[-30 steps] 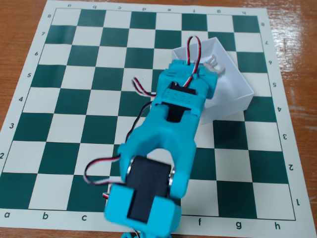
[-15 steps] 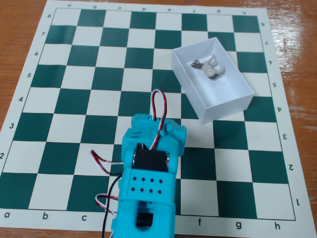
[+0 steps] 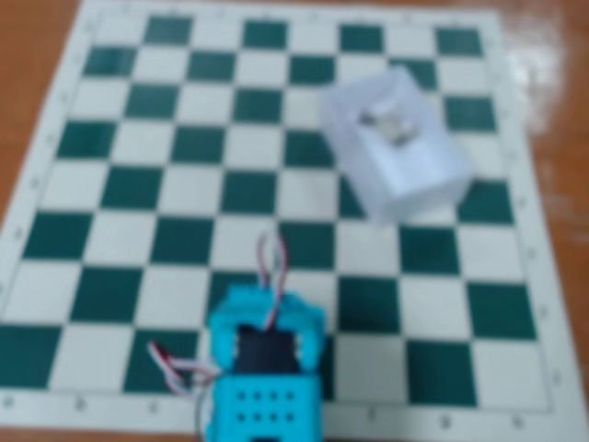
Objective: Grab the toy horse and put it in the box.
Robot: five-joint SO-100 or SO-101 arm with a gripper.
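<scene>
The whole fixed view is blurred. The white box (image 3: 419, 189) stands on the chessboard at the upper right. Inside it, near its far end, lies the toy horse (image 3: 390, 125), a small pale blob with a darker spot. My cyan arm (image 3: 265, 373) is folded back at the bottom edge, several squares below and left of the box. The gripper (image 3: 267, 311) sits at the arm's upper end, and its fingers cannot be made out. Nothing shows between it and the box.
The green and white chessboard mat (image 3: 138, 184) covers most of a brown wooden table (image 3: 28, 55). Red, white and black wires (image 3: 269, 262) loop up from the arm, and more trail at its left.
The arm has pulled back from over the box to the bottom edge, leaving the toy horse lying in the box. The picture has gone out of focus.
</scene>
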